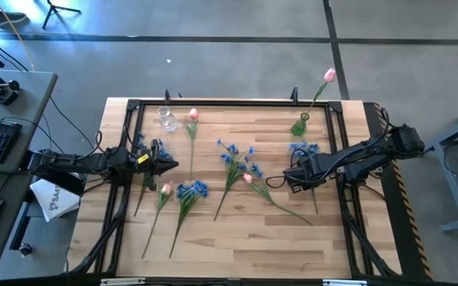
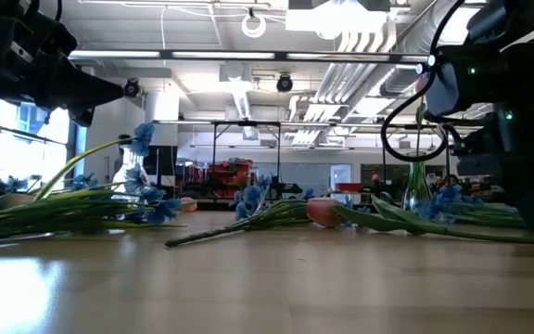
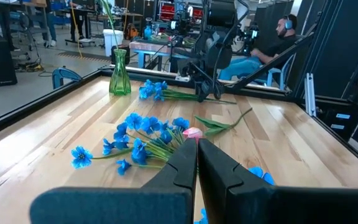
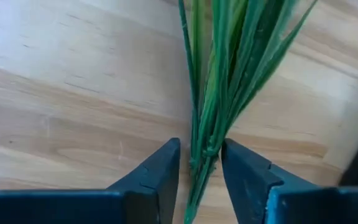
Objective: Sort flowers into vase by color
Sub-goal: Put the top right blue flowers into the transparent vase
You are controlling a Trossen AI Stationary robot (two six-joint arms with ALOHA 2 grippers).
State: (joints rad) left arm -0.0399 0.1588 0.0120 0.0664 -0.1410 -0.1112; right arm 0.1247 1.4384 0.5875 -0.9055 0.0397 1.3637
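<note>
Blue-blossomed flowers [image 1: 235,156] and pink tulips [image 1: 249,177] lie flat on the wooden table. One pink tulip [image 1: 329,75] stands in the green vase [image 1: 300,125] at the far right. A clear vase [image 1: 167,119] stands at the far left. My right gripper [image 4: 201,155] points down, open, over the green stems [image 4: 213,93] of the blue flower [image 1: 303,148] near the green vase. Its fingers stand on either side of the stem bundle, close beside it. My left gripper [image 3: 196,155] waits shut and level at the table's left [image 1: 169,165].
A black frame [image 1: 237,102] runs along the table's edges. More flowers lie at the near left: a blue one [image 1: 191,189] and a pink tulip [image 1: 165,188]. Another tulip [image 1: 192,115] lies by the clear vase. A seated person [image 3: 272,50] shows beyond the table's right side.
</note>
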